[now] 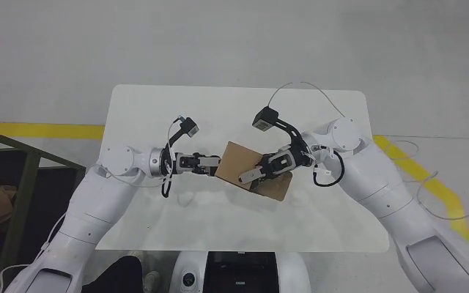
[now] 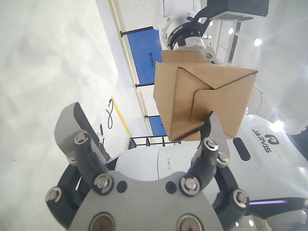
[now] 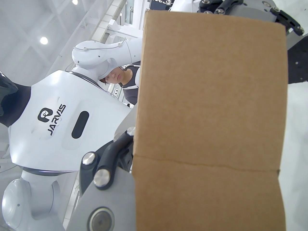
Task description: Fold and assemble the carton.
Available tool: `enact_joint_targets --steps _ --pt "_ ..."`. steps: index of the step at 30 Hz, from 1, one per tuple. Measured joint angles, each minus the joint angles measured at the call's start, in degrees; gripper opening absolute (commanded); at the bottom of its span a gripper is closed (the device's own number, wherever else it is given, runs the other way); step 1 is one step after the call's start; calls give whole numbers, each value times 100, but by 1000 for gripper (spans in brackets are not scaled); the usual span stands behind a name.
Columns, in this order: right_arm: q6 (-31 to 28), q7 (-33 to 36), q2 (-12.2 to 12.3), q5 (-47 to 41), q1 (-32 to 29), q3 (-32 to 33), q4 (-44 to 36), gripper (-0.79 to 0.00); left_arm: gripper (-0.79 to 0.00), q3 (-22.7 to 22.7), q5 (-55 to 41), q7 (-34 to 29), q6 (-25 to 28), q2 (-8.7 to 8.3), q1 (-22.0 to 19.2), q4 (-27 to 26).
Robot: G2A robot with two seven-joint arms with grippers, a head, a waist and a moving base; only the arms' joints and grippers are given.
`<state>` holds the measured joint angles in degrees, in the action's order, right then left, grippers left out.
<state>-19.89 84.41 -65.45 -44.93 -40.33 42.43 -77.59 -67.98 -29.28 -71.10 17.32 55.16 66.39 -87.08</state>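
Your white rectangular surface point(image 1: 146, 110) stands on a grey floor point(image 1: 220, 36) crossed by yellow tape lines point(image 1: 51, 131). Closest in the left wrist view, the left gripper point(image 2: 144, 108) has its fingers point(image 2: 81, 121) spread wide with nothing between them. Only one fingertip point(image 2: 213, 123) touches the edge of a folded flap on the brown cardboard carton point(image 2: 216, 92). You can see the flaps on that end tucked over one another, closing it. From the top view, the carton sits over the middle of the surface between the two arms, the left gripper at one end and the right gripper point(image 1: 255, 174) at the other. The right gripper's fingers are closed on the carton, and you can see one finger point(image 3: 124, 128) beside the carton's plain side. Farthest off, past the carton, stand blue wall panels point(image 2: 144, 49).
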Motion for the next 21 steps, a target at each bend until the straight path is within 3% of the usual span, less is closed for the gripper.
enact_joint_targets --steps 21 --pt "0 0 1 1 0 0 -1 -785 0 244 -164 -59 91 90 -246 16"
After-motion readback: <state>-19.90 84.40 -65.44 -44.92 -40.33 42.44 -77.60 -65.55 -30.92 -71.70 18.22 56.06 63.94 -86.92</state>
